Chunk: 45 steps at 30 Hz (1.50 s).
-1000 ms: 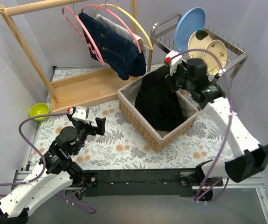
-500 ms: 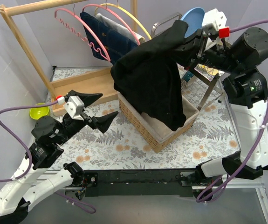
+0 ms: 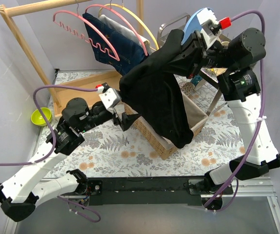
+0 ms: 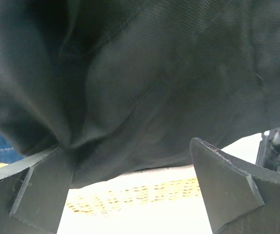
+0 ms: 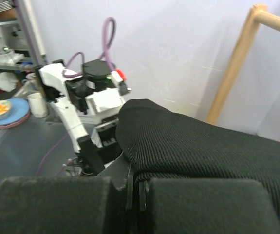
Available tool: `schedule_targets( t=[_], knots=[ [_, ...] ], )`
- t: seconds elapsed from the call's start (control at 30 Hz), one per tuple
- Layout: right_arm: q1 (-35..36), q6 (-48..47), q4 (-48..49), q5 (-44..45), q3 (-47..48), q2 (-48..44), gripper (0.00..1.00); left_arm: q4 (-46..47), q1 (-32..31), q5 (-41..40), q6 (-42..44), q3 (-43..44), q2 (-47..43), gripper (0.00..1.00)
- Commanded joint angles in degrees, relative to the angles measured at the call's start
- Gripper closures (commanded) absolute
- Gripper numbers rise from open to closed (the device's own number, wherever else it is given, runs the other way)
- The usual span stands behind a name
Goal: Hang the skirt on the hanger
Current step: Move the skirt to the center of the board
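Note:
The black skirt hangs in the air over the wicker basket; it fills the left wrist view and drapes past the right wrist camera. My right gripper is shut on the skirt's top edge, held high. My left gripper is open at the skirt's lower left edge, its fingers either side of the hanging cloth, over the basket rim. An empty pink hanger hangs on the wooden rack; another pink hanger carries a denim garment and a yellow one a pale garment.
A dish rack with a blue plate stands at back right, behind the right arm. A green bowl sits at the left edge. The rack's wooden base lies behind the left arm. The floral cloth covers the table.
My left arm has reached right and forward to the skirt's lower left edge at the basket. My right gripper has shifted the skirt slightly left and higher. The skirt was lifted out of the basket earlier.

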Motion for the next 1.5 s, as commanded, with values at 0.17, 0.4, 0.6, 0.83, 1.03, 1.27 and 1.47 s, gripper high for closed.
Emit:
schedule_targets(
  t=[0.17,0.4,0.6,0.83,1.03,1.27,1.47],
  knots=[
    [4.71,12.78,16.8,-4.73,-7.15,-1.83,0.99,0.74,-0.11,3.27,3.81,9.72,8.31,0.08],
    [6.3,9.19,12.33,-3.94,-8.05,-1.22,0.99,1.0,-0.02,13.65,1.96,13.86,12.28,0.89],
    [6.12,-9.43,-8.32,4.49,-1.37,-1.13,0.99,-0.57,0.07,4.53,-0.06,14.46,4.29,1.0],
    [6.04,-21.31,-19.67,17.93,0.49,-1.83,0.7,-16.71,-0.02,-10.94,-2.78,30.45,-2.05,1.0],
    [6.12,-25.01,-20.91,21.19,-5.4,-2.8,0.45,-24.57,-0.11,-22.82,-7.08,27.41,-8.81,1.0],
    [6.21,-31.24,-21.53,24.45,-15.5,-5.16,0.32,-20.02,-0.11,-23.0,-15.69,6.15,-17.25,1.0],
    [7.09,-41.26,-24.33,20.94,-26.22,-7.02,0.32,-12.72,-0.02,-17.65,-21.93,-3.62,-18.4,1.0]
  ],
)
